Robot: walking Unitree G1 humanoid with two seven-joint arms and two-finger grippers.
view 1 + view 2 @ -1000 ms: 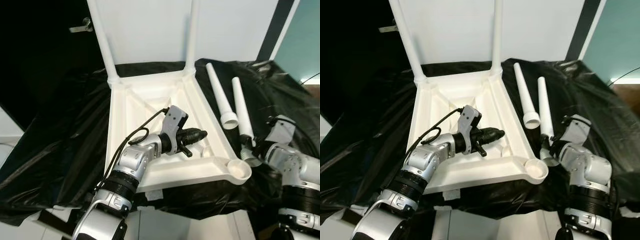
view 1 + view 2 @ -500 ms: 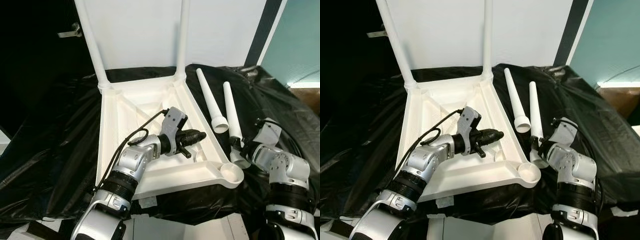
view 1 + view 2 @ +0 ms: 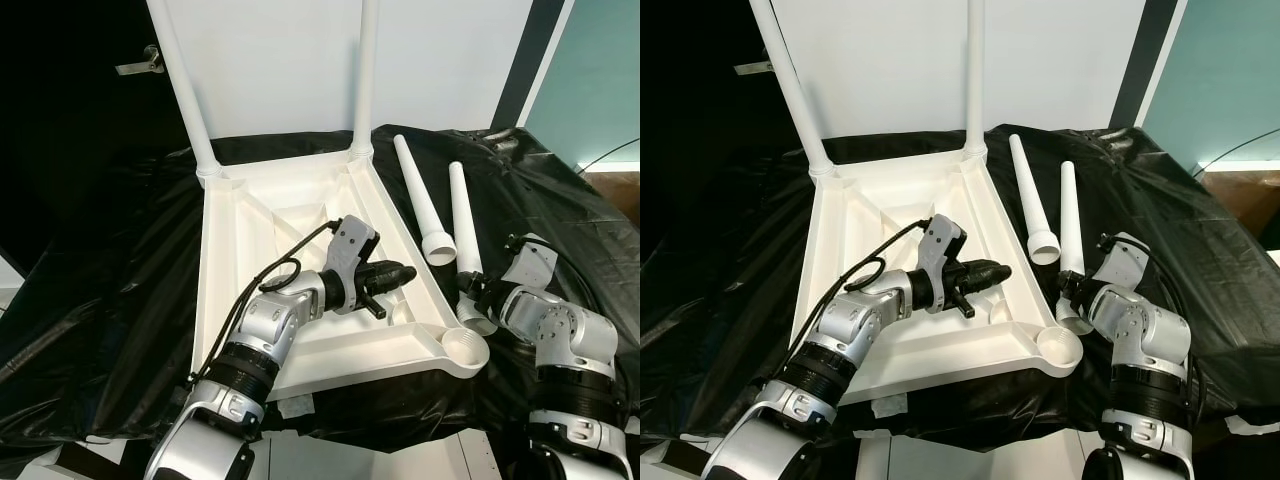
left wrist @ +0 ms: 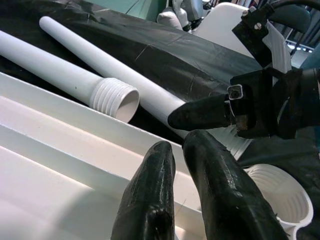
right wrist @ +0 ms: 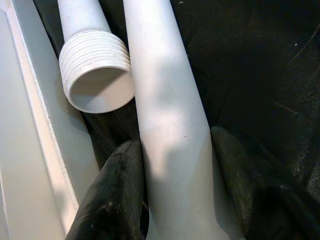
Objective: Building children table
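Observation:
A white children's table (image 3: 206,300) lies upside down on black cloth, with two white legs (image 3: 185,80) (image 3: 366,70) standing in its far corners. Its near right corner socket (image 3: 465,348) holds nothing. Two loose legs lie right of it, the left one (image 3: 418,195) free. My right gripper (image 3: 468,290) is shut on the right loose leg (image 5: 170,130) near its threaded end, a finger (image 5: 112,192) pressed on each side. My left gripper (image 3: 405,272) hovers over the table's underside near its right rim, shut, with nothing held; its fingers (image 4: 150,200) point toward the loose legs.
Crumpled black cloth (image 3: 110,260) covers the work surface and hangs over its near edge. A white wall (image 3: 280,60) stands behind the table, with a dark door and handle (image 3: 135,62) at the far left. A cable (image 3: 290,250) loops from my left wrist.
The whole view has shifted as the camera moved. Relative to the table and the loose leg, both grippers stay much where they were.

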